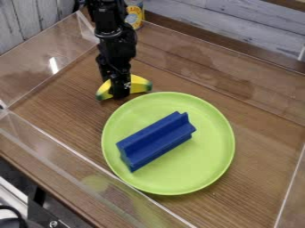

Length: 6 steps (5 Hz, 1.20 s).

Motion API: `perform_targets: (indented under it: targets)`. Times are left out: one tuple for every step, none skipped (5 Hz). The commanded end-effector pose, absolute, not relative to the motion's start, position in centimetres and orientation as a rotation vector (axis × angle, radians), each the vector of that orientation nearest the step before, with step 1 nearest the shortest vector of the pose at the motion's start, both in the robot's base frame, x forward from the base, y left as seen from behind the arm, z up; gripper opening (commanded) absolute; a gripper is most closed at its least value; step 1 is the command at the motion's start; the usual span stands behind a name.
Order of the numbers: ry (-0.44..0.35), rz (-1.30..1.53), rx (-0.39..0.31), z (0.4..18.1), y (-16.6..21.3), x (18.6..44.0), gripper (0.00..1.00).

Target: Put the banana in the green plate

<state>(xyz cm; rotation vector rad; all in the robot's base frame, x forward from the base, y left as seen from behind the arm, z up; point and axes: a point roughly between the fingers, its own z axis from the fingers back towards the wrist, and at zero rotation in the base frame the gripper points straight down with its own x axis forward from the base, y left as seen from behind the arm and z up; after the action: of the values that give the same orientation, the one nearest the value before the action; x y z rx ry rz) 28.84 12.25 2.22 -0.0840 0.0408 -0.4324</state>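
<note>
The small yellow banana [138, 85] lies on the wooden table just beyond the upper-left rim of the green plate [205, 174]. My gripper [116, 87] points straight down onto the banana's middle. Its black fingers are drawn in against the banana's sides, shut on it while it rests on the table. Only the banana's two ends show past the fingers. The large, round, lime-green plate fills the middle of the view.
A blue ridged block [159, 140] lies across the plate's centre. Clear plastic walls [36, 53] fence the table on all sides. A yellow object [134, 13] stands partly hidden behind the arm at the back.
</note>
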Motion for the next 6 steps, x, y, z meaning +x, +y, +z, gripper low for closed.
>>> perform_targets:
  targets:
    - [0.009,-0.416,-0.066,3.22,13.05,29.42,0.00]
    - [0.010,-0.407,-0.074,3.35,13.10,29.35,0.00]
    - [0.010,-0.401,-0.081,3.50,13.15,29.33,0.00]
    - [0.008,-0.398,-0.087,3.57,13.18,29.36,0.00]
    - [0.006,-0.396,-0.095,3.61,13.18,29.37,0.00]
    - [0.005,-0.393,-0.101,3.66,13.18,29.38,0.00]
